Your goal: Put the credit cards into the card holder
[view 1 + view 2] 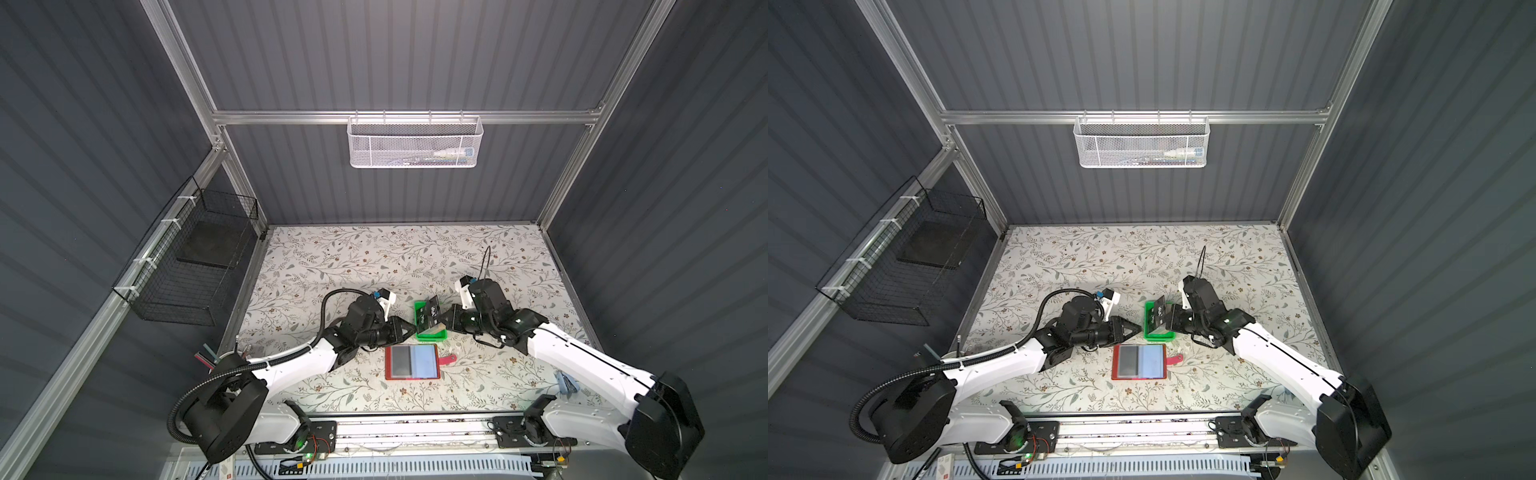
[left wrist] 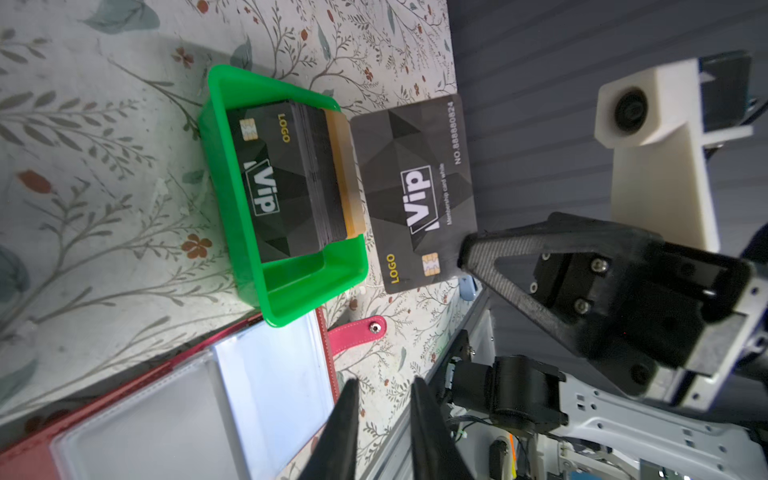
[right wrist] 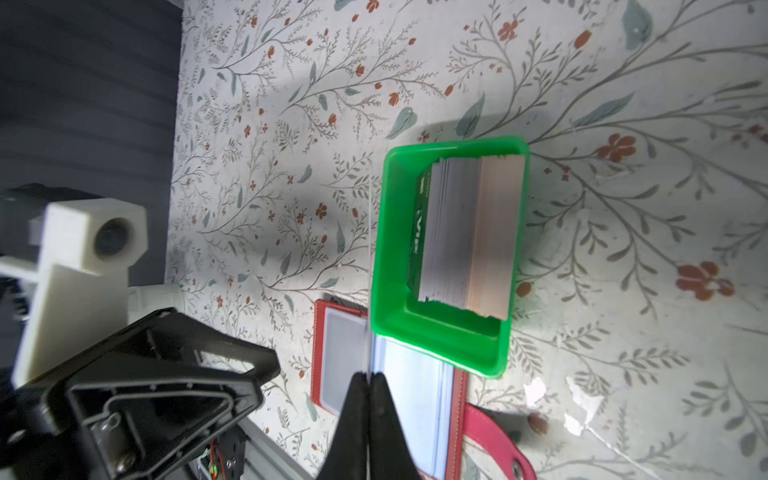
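My right gripper is shut on the corner of one black "Vip" credit card, held upright in the air beside the green tray. In the right wrist view that card shows only as a thin edge running out from the shut gripper. More credit cards stand stacked in the tray. The red card holder lies open, clear sleeves up, just in front of the tray. My left gripper hovers left of the tray, slightly open and empty.
The holder's pink snap tab sticks out to the right. A white mesh basket hangs on the back rail. A black wire basket is fixed to the left wall. The two grippers face each other across the tray.
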Controlling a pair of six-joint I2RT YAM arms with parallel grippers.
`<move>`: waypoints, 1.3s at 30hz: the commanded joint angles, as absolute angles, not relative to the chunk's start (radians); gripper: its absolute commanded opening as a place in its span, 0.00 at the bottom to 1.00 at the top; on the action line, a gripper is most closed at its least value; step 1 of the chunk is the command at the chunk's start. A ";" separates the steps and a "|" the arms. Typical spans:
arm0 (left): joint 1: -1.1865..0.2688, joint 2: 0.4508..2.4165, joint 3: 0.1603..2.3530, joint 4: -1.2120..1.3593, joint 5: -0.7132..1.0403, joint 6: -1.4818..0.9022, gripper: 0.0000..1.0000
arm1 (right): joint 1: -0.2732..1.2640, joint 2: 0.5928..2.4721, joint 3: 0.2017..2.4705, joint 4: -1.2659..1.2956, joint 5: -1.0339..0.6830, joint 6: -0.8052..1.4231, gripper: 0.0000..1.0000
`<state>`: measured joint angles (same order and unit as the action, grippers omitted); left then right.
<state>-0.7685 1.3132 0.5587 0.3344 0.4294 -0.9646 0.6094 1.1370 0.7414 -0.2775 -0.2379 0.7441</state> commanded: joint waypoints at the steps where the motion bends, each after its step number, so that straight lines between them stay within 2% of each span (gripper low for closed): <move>1: -0.760 1.276 0.487 0.504 0.496 -1.042 0.25 | 0.615 1.049 0.684 -0.225 -0.301 0.783 0.01; 7: -0.760 1.232 0.416 0.642 0.513 -1.079 0.26 | 0.614 0.892 0.577 -0.158 -0.386 0.831 0.01; 18: -0.774 1.325 0.398 0.931 0.579 -1.194 0.28 | 0.615 0.681 0.442 -0.006 -0.485 0.958 0.01; 27: -0.838 1.386 0.439 0.955 0.560 -1.190 0.27 | 0.616 0.699 0.361 0.189 -0.544 1.033 0.02; 32: -0.856 1.440 0.457 1.060 0.552 -1.247 0.23 | 0.619 0.697 0.324 0.248 -0.532 1.057 0.02; 39: -0.855 1.413 0.466 1.009 0.489 -1.238 0.13 | 0.620 0.704 0.327 0.186 -0.485 1.030 0.04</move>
